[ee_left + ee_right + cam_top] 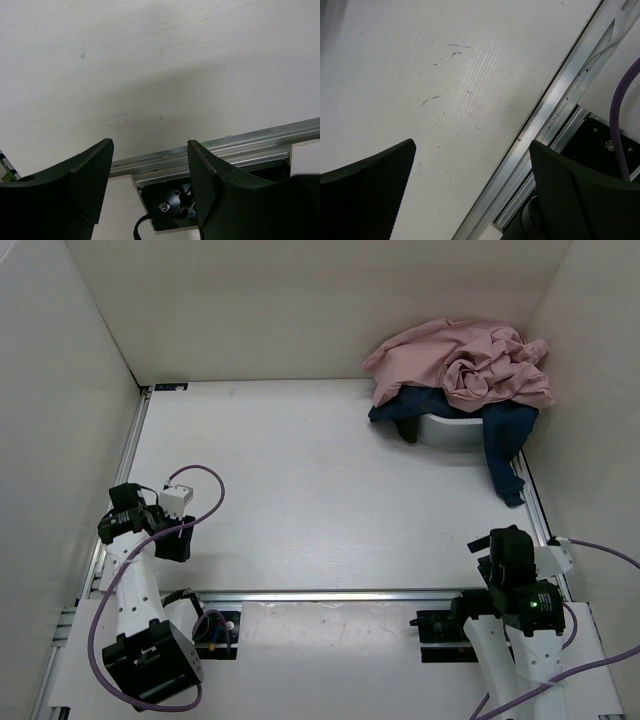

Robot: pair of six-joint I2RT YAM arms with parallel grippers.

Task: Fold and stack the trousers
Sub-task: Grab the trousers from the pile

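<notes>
The left gripper [150, 152] is seen with its jaws parted and nothing between them, low over the near left part of the table [300, 490], just beyond the aluminium rail [330, 593]. The right gripper [472, 150] is opened wide and also holds nothing, above the near right edge. The trousers [470, 365] are found well apart from both, as a crumpled pink heap in the far right corner. They are piled on a white tub [450, 432], over a dark blue garment [505, 445] that hangs down to the table.

It is judged that no folding is begun and that the step in hand is the fetching of the trousers. A long reach of the right arm is called for, and only pink cloth should be pinched, from above. The heap is closed in by the right wall [590, 390], so the approach is best made from the near left side. Between the arms and the tub a wide white surface is offered for spreading.
</notes>
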